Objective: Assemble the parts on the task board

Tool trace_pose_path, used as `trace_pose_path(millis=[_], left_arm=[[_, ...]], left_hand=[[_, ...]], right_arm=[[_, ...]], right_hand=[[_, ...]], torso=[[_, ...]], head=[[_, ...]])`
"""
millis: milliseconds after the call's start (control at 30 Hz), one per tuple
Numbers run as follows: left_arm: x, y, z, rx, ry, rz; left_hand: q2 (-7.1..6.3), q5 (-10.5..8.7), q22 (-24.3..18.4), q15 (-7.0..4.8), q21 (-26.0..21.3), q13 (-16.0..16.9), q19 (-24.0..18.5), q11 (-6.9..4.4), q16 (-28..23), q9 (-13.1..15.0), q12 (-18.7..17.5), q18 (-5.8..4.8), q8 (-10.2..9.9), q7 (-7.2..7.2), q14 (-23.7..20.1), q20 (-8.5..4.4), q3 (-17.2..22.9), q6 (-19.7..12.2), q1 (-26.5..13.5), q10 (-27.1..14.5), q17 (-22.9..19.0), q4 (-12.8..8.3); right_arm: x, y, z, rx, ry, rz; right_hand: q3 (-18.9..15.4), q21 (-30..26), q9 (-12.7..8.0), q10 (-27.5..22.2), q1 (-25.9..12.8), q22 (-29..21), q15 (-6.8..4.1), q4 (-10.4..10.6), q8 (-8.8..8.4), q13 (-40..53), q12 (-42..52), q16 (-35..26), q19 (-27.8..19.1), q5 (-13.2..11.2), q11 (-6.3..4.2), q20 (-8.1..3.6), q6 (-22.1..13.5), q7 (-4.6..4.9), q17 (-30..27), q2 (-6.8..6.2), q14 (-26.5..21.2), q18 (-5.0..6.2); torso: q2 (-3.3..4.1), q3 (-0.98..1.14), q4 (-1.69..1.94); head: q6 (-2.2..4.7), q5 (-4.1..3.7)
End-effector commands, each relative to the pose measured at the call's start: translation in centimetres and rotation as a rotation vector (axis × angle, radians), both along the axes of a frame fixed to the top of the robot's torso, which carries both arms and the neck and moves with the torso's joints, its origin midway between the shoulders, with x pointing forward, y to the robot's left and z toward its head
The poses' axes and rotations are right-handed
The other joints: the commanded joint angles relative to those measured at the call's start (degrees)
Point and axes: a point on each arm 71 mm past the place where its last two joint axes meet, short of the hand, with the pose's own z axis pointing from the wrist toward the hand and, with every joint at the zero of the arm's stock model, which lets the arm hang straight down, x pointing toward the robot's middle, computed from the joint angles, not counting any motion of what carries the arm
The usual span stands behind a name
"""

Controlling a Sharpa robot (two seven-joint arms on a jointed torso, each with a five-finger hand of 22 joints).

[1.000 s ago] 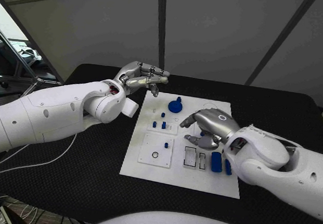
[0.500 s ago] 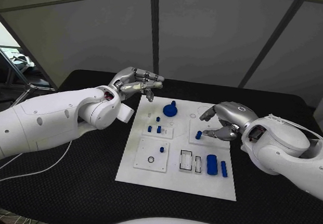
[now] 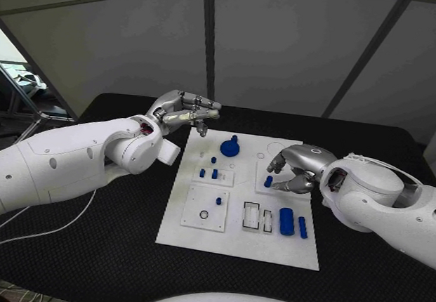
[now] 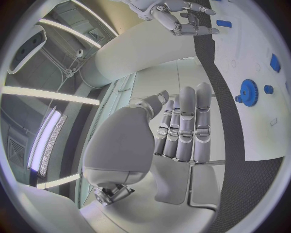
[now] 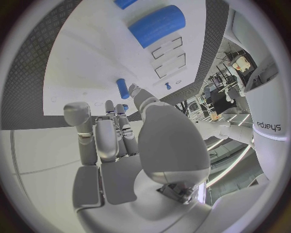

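Near the picture's middle, a small blue peg (image 3: 267,182) stands upright on the white board (image 3: 233,245), just left of the right hand's (image 3: 296,170) loosely spread, empty fingers, while the left hand (image 3: 186,110), curled and empty, hovers upper left.

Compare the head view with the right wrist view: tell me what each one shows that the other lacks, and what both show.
Head view alone: the left hand raised past the far left corner of the white board, the blue gear, and a square tile with a small ring.

Right wrist view alone: the right hand's palm side, fingers curled, holding nothing.

Both: the board, the right hand, the upright blue peg beside it, and the large blue cylinder.
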Motion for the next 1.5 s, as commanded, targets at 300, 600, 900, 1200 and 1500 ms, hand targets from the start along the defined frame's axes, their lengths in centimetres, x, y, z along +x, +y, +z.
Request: trace_pose_path(millis=[300,600,900,1200,1500], left_arm=[[0.0,-0.2,0.1,-0.01,-0.001,-0.012],[0.0,-0.2,0.2,-0.01,-0.001,-0.012],[0.0,-0.1,0.1,-0.009,0.0,-0.011],[0.0,0.0,0.1,-0.007,0.002,-0.01],[0.0,0.1,0.1,-0.006,0.004,-0.009]], left_hand=[[0.26,0.23,-0.08,0.22,-0.4,-0.08,-0.36,-0.08,-0.38,-0.04,0.34,-0.25,-0.12,-0.04,-0.18,0.15,-0.32,-0.44,-0.38,-0.43,-0.05,-0.02],[0.26,0.23,-0.08,0.22,-0.4,-0.08,-0.36,-0.08,-0.38,-0.04,0.34,-0.25,-0.12,-0.04,-0.18,0.15,-0.32,-0.44,-0.38,-0.43,-0.05,-0.02],[0.26,0.23,-0.08,0.22,-0.4,-0.08,-0.36,-0.08,-0.38,-0.04,0.35,-0.25,-0.11,-0.04,-0.19,0.15,-0.32,-0.44,-0.36,-0.44,-0.06,-0.03],[0.28,0.23,-0.1,0.22,-0.44,-0.09,-0.36,-0.08,-0.39,-0.02,0.42,-0.24,-0.09,-0.03,-0.21,0.16,-0.35,-0.46,-0.28,-0.47,-0.13,-0.06],[0.31,0.24,-0.11,0.22,-0.46,-0.09,-0.35,-0.08,-0.4,-0.02,0.45,-0.23,-0.08,-0.04,-0.22,0.16,-0.35,-0.48,-0.22,-0.49,-0.16,-0.1]], right_arm=[[0.0,0.8,-0.9,-0.028,0.041,0.033],[0.1,1.4,-0.6,0.025,-0.005,0.037],[0.2,1.5,-0.5,0.039,-0.018,0.034],[0.3,1.4,-0.7,0.016,-0.015,0.026],[0.5,1.4,-1.2,-0.051,0.011,0.023]], right_hand=[[3.36,1.88,0.31,6.66,1.49,2.54,-1.06,-0.29,0.2,-0.24,0.9,1.39,1.88,0.45,-1.22,-1.12,1.73,1.62,1.88,1.96,2.32,-0.09],[4.55,2.93,0.37,8.15,1.19,3.86,-1.18,0.07,0.24,-0.28,0.17,2.15,2.65,0.2,-1.37,-1.29,2.44,1.73,2.83,2.02,2.57,-0.37],[5.52,3.44,0.61,9.47,0.62,4.49,-1.07,0.57,0.73,-0.25,-0.85,2.59,2.98,0.02,-1.23,-1.27,4.11,1.9,3.27,1.69,2.66,-0.5],[8.48,4.66,1.49,13.65,2.84,6.01,-1.87,-0.96,2.85,0.18,-0.98,3.35,3.64,-1.34,-2.21,-1.87,8.55,1.11,4.13,3.11,2.8,-0.73],[9.72,4.99,1.57,14.66,3.34,6.41,-2.0,-2.22,2.87,0.17,-2.24,3.42,3.63,-1.37,-2.32,-2.14,9.2,1.08,4.11,2.99,2.75,-0.81]], torso=[[-0.03,0.04,-0.03],[-0.02,0.01,-0.07],[-0.05,0.0,-0.09],[-0.05,0.01,-0.1],[-0.08,0.0,-0.06]], head=[[0.03,-0.01],[-0.06,0.04],[-0.18,0.1],[-0.31,-0.01],[-0.59,0.02]])
